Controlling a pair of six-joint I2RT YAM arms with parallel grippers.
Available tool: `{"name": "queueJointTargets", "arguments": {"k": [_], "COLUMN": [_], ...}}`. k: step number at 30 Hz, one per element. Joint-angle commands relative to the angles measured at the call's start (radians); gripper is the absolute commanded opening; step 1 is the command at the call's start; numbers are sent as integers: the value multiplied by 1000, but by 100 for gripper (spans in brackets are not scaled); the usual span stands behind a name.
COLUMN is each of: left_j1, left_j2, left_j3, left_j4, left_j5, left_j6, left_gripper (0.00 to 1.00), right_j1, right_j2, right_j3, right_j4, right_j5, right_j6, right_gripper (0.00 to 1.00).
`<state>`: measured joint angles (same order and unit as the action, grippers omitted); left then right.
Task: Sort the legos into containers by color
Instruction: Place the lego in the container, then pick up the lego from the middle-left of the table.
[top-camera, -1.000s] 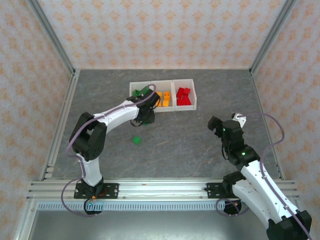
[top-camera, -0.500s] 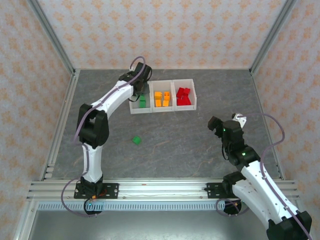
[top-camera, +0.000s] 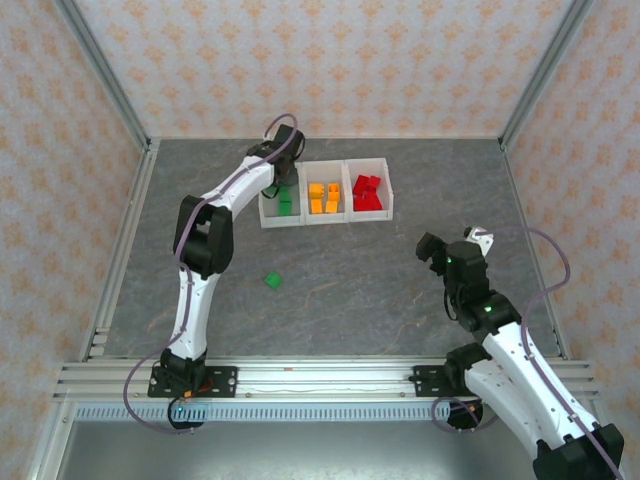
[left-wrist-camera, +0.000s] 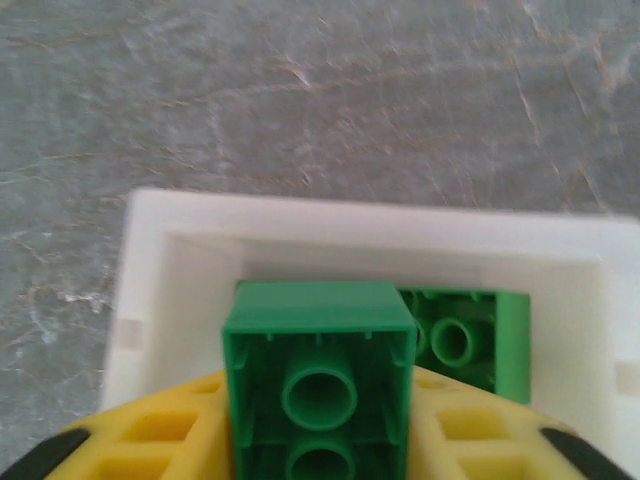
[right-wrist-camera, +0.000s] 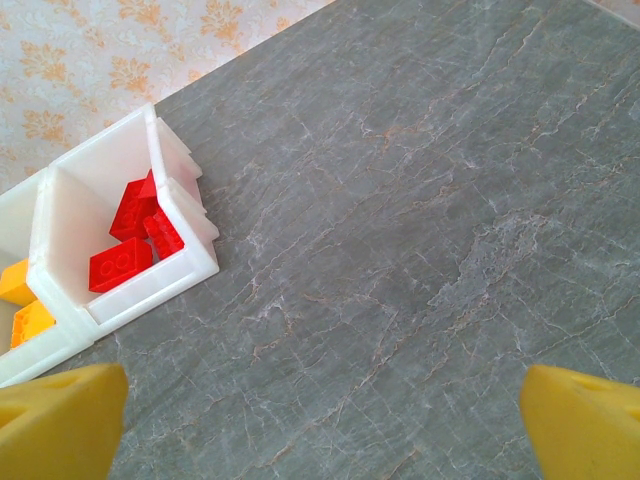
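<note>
My left gripper (top-camera: 277, 180) hangs over the left one of the white containers (top-camera: 325, 164). Its yellow fingers (left-wrist-camera: 140, 440) press both sides of a green lego (left-wrist-camera: 318, 370), underside toward the camera, above that bin's inside. Another green lego (left-wrist-camera: 465, 340) lies inside the bin, where green ones (top-camera: 285, 206) show from above. Orange-yellow legos (top-camera: 322, 197) lie in the middle bin and red legos (top-camera: 368, 192) in the right one. One green lego (top-camera: 272, 281) lies loose on the table. My right gripper (top-camera: 452, 241) is open over bare table at the right.
The grey table is fenced by metal rails and patterned walls. In the right wrist view the red legos (right-wrist-camera: 130, 245) sit in the bin (right-wrist-camera: 190, 262) at the far left, and bare table lies under the open right gripper (right-wrist-camera: 320, 430).
The left arm has swung from the front of the containers up and over the left bin, carrying the green lego. The right arm has not moved.
</note>
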<state>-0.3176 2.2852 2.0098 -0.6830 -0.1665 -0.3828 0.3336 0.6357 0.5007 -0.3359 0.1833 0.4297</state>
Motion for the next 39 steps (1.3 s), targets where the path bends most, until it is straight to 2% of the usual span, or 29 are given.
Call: {"name": "queueJointTargets", "arguments": {"k": [1, 4, 12, 15, 21, 27, 32, 34, 39], "left_j1": [9, 9, 9, 9, 8, -26, -140, -179, -267], "left_j2": [10, 12, -35, -84, -251, -515, -740, -812, -1005], "left_j3": [66, 92, 76, 28, -205, -577, -831, -918, -1172], "left_j4": [-14, -25, -36, -28, 49, 86, 45, 49, 111], "left_j5": [-54, -63, 2, 17, 58, 92, 29, 48, 28], "left_j6": [37, 51, 49, 32, -4, -123, -341, -436, -771], "left_gripper": [49, 65, 82, 99, 99, 99, 99, 97, 94], "right_j1": [2, 1, 2, 2, 1, 1, 1, 1, 1], "right_j2": [-2, 12, 18, 17, 16, 15, 16, 17, 22], "right_j3": [9, 12, 18, 19, 12, -3, -19, -34, -57], "right_j4": [-6, -7, -15, -12, -1, 23, 54, 77, 106], "right_j5": [10, -1, -1, -10, -27, -40, -84, -109, -171], "right_j6": [-2, -3, -7, -7, -7, -7, -11, -11, 7], "right_gripper": [100, 100, 100, 100, 100, 100, 100, 100, 100]}}
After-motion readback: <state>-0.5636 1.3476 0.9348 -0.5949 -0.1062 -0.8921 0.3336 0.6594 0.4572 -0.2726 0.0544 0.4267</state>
